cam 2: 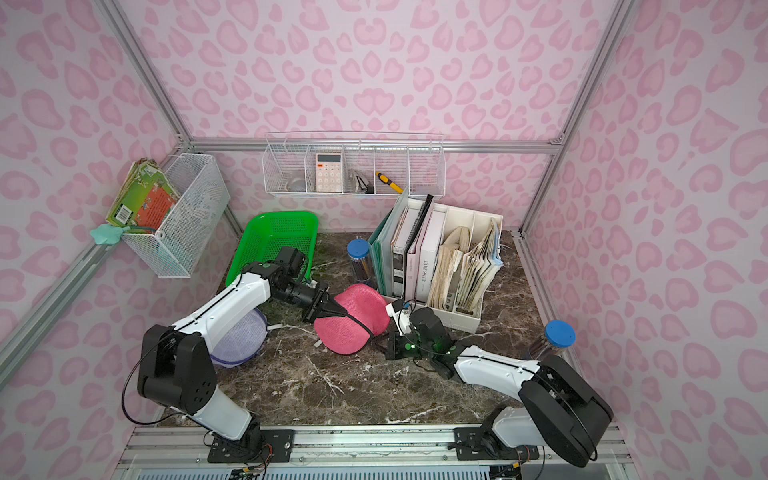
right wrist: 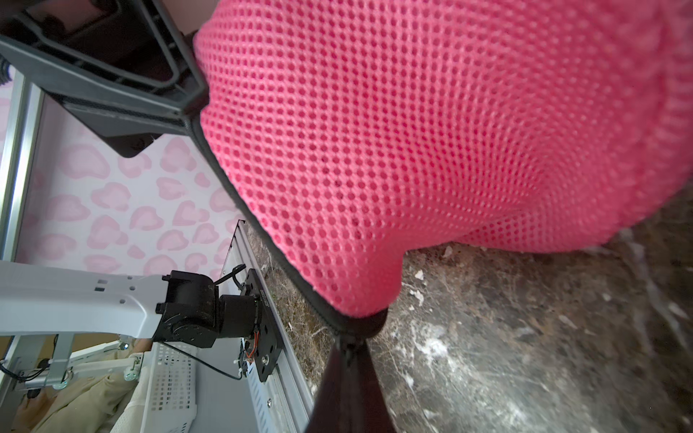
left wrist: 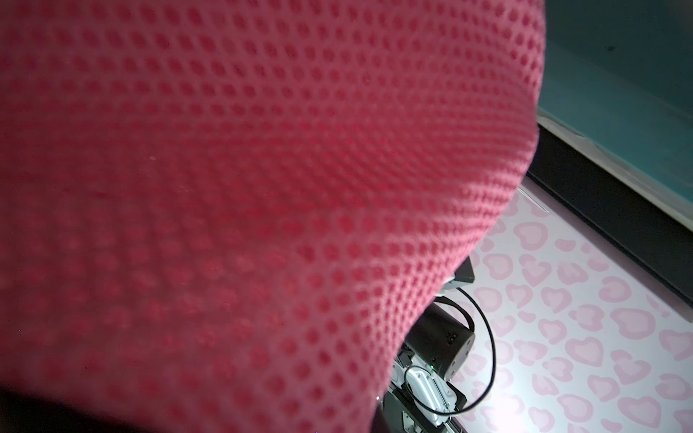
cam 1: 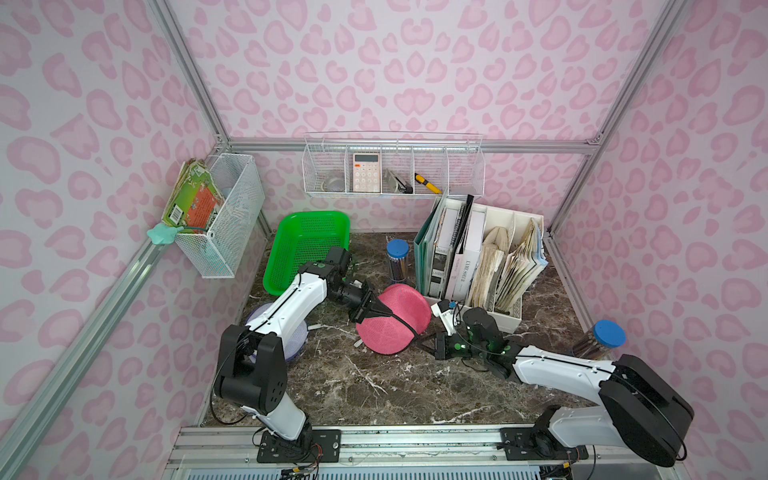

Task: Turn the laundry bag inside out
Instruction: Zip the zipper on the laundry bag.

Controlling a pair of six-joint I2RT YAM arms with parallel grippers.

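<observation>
Right wrist view: right gripper (right wrist: 348, 339) clamped shut on the black trim (right wrist: 262, 232) of the laundry bag (right wrist: 412, 131). In a top view, left gripper (cam 1: 374, 309) pinches the trim's other end; the bag lies at the centre of the table (cam 1: 374, 386). Mesh probably light, soft, springy: grip the trim, not the netting.

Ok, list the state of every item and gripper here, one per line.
pink mesh laundry bag: held by its edge, stretched between both grippers.
left gripper: shut on the bag's edge.
right gripper: shut on the bag's edge, opposite side.
lavender mesh bag: lying on the table beneath the left arm.
green basket: flat on the table by the back wall.
blue-lidded jar: upright, lid on.
</observation>
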